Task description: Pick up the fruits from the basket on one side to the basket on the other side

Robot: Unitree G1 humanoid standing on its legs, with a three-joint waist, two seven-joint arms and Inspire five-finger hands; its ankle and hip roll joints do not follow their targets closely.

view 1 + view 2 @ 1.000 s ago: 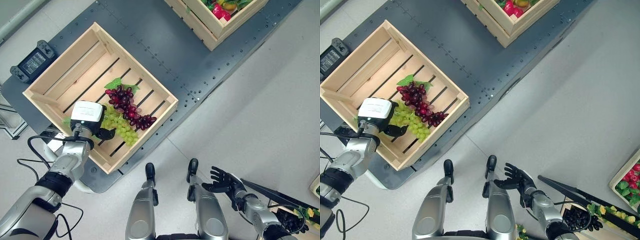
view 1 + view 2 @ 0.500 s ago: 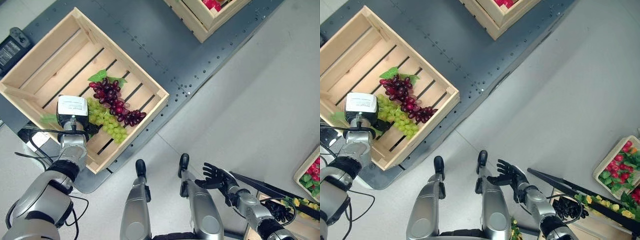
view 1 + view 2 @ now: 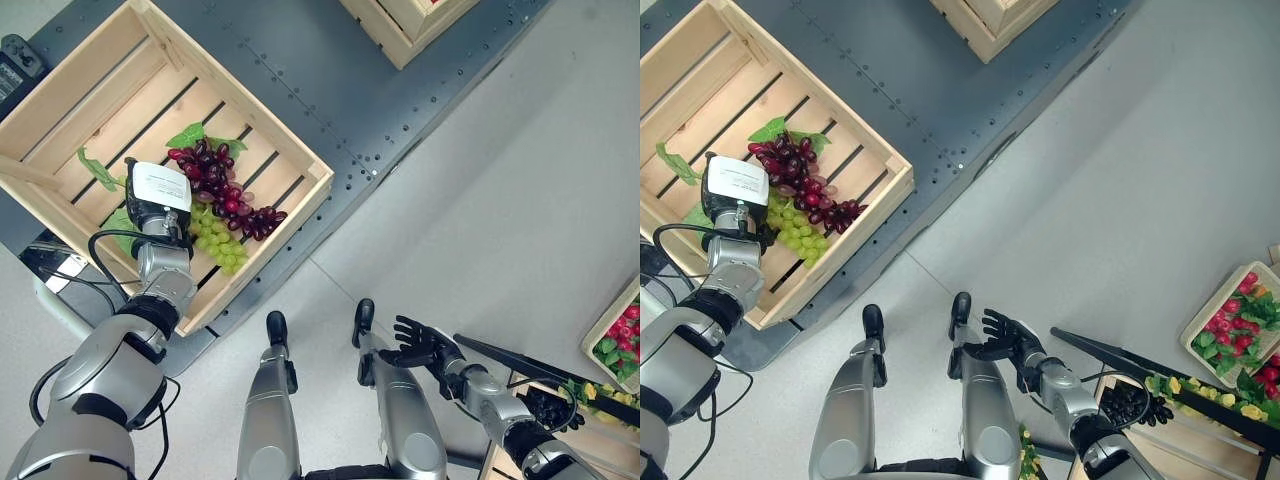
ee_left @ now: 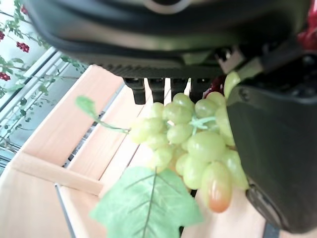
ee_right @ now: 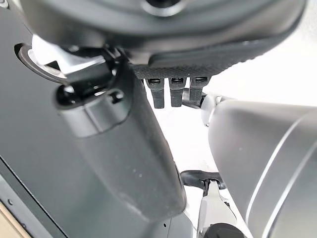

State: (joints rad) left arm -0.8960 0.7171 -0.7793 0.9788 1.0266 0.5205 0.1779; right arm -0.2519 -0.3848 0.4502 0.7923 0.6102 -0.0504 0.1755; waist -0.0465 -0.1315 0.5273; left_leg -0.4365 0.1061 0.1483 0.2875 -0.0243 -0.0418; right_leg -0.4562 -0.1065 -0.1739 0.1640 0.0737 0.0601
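Left eye view: wooden crate (image 3: 290, 160) upper left, green grapes (image 3: 215, 245) beside red grapes (image 3: 225, 190) inside.

Right eye view: right hand (image 3: 1005, 335) low centre, fingers spread, empty.

Left wrist view: left hand (image 4: 267, 148) open over green grapes (leaf below).

Green grapes (image 4: 190, 148): pale bunch w/ leaf, under my open left hand (image 4: 267, 148), in wooden crate (image 3: 60, 95) near edge. Red grapes (image 3: 222, 190): dark bunch, lying on slats beside.
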